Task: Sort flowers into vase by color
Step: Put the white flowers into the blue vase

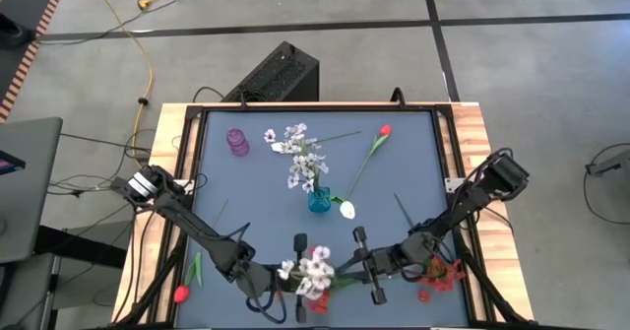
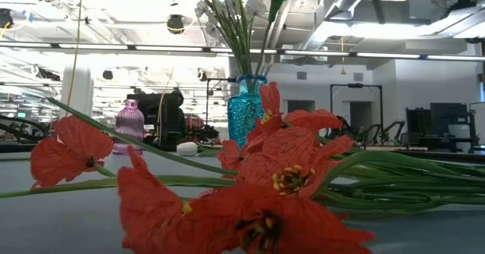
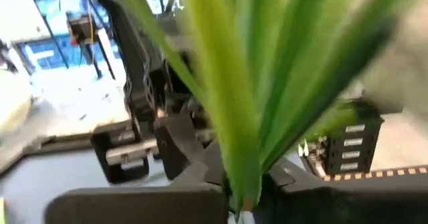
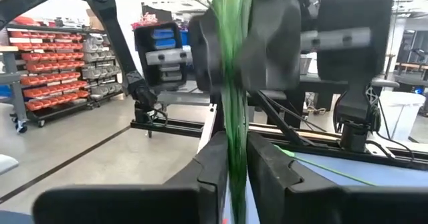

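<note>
The flowers are distributed over the dark table (image 1: 413,153). A white-bloomed spray (image 1: 315,268) is held near the front edge between both grippers. In the left wrist view, the left gripper (image 1: 295,276) is seen pressed onto the green stems (image 3: 247,117). In the right wrist view, the right gripper (image 1: 345,269) has its fingers (image 4: 214,164) pinching the same stems (image 4: 234,83). White blooms (image 1: 303,158) stand in the blue vase (image 1: 319,200) at the table centre. A pink vase (image 1: 237,141) stands at the far left. Red blooms (image 1: 438,276) lie at the front right. A single red stem (image 1: 374,151) lies beyond the blue vase, and another (image 1: 182,293) at the front left.
</note>
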{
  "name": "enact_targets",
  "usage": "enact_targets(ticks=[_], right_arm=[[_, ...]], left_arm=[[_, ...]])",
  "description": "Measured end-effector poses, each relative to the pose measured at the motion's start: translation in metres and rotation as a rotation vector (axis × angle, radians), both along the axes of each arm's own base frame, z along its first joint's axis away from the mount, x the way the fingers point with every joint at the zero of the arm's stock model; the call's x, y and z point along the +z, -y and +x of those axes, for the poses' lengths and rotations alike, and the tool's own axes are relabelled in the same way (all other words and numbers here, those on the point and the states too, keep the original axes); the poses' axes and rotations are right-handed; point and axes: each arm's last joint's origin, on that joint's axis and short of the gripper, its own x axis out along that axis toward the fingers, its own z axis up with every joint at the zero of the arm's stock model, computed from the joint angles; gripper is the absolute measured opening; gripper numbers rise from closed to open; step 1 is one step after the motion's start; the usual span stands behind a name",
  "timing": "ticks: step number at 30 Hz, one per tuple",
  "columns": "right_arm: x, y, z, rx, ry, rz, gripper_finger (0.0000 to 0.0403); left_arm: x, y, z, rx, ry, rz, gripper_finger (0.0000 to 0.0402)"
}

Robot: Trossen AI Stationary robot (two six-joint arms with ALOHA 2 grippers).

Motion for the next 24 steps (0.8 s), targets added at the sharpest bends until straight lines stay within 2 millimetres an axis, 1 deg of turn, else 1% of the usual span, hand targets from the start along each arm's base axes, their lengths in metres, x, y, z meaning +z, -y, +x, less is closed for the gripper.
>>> enact_targets(ticks=[3, 6, 8, 12, 16, 18, 20, 24], right_arm=[[0.001, 0.002, 0.001, -0.007, 0.001, 0.000, 0.0096], [-0.002, 0.004, 0.002, -0.013, -0.031, -0.022, 0.0115], [-0.004, 0.004, 0.004, -0.010, -0.073, -0.025, 0.0134], [-0.003, 0.004, 0.011, 0.055, -0.194, -0.034, 0.0179], [0.000, 0.004, 0.017, 0.054, -0.285, -0.065, 0.0223], [0.001, 0.003, 0.019, 0.052, -0.311, -0.086, 0.0238], [0.003, 0.002, 0.022, 0.048, -0.332, -0.100, 0.0245], [0.004, 0.004, 0.025, 0.037, -0.374, -0.125, 0.0247]], left_arm=[[-0.005, -0.004, 0.002, 0.016, -0.037, -0.036, 0.0010], [-0.008, -0.007, 0.004, 0.029, -0.062, -0.075, 0.0004], [-0.009, -0.009, 0.005, 0.021, -0.077, -0.089, 0.0003], [-0.011, -0.011, 0.006, 0.006, -0.091, -0.116, 0.0003], [-0.015, -0.017, 0.009, 0.017, -0.127, -0.132, 0.0003], [-0.017, -0.020, 0.011, 0.018, -0.149, -0.143, 0.0003], [-0.019, -0.022, 0.012, 0.020, -0.163, -0.154, 0.0002], [-0.021, -0.022, 0.011, 0.020, -0.182, -0.150, 0.0002]])
